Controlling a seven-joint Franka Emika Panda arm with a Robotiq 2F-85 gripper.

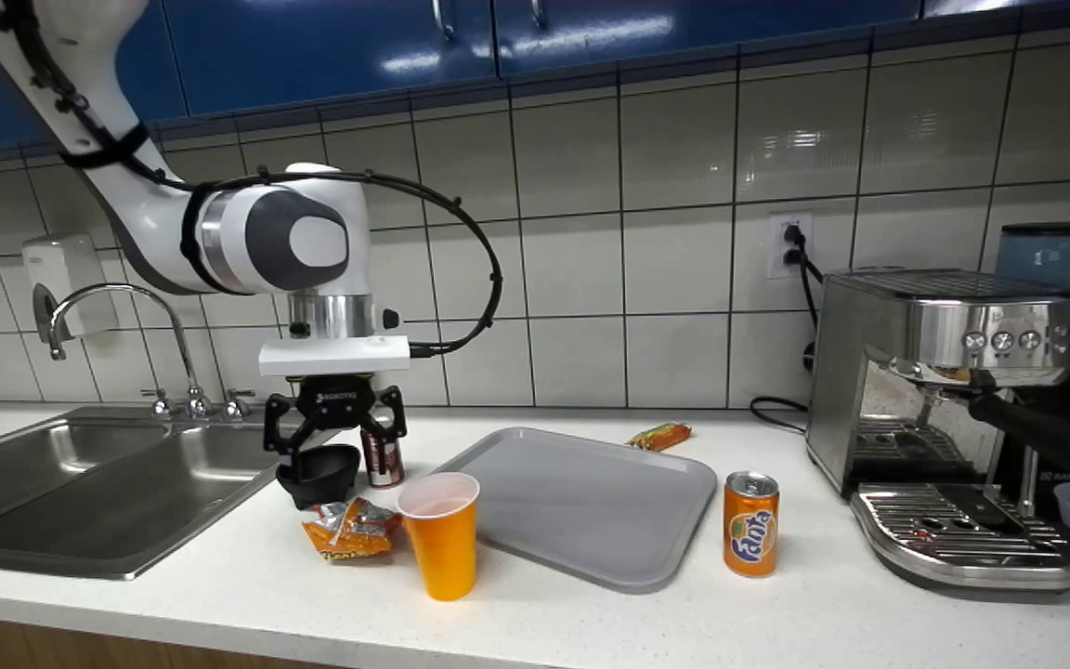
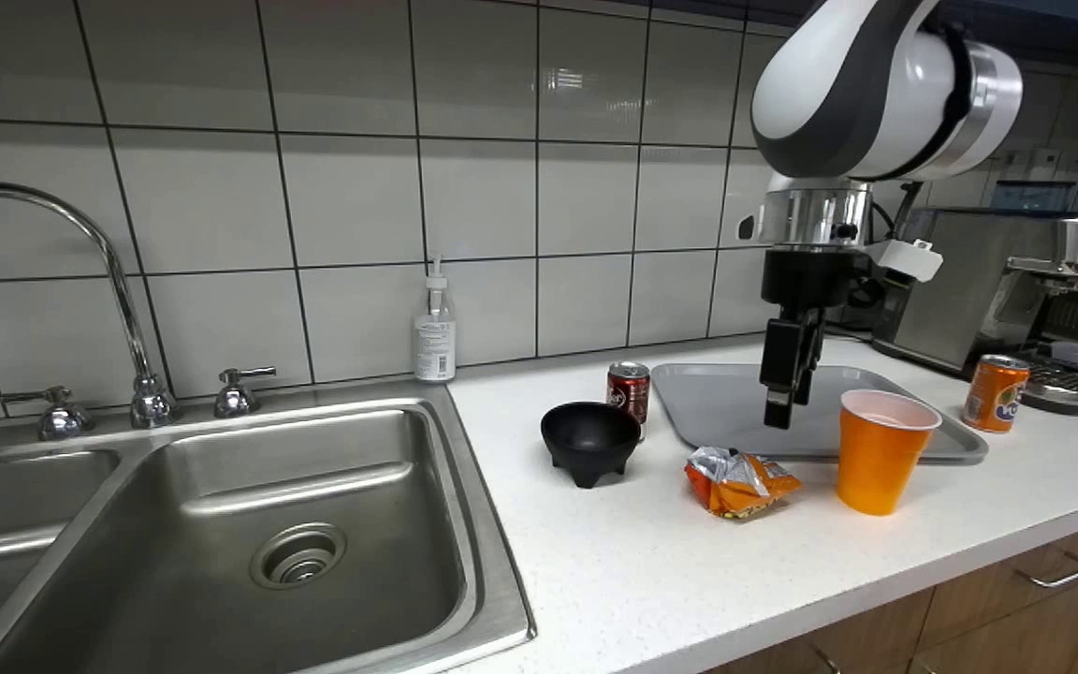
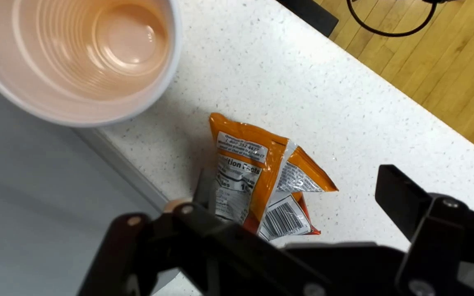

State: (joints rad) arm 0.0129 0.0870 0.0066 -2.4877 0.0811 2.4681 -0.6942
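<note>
Snack bag, orange and crumpled, lies on the white counter near an orange cup in an exterior view. In an exterior view, the gripper hangs above the counter near the bag. In the wrist view, it is released, fingers parted wide above the bag (its barcode showing).

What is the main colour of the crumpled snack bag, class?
Orange; the snack bag shows best in the wrist view.
</note>
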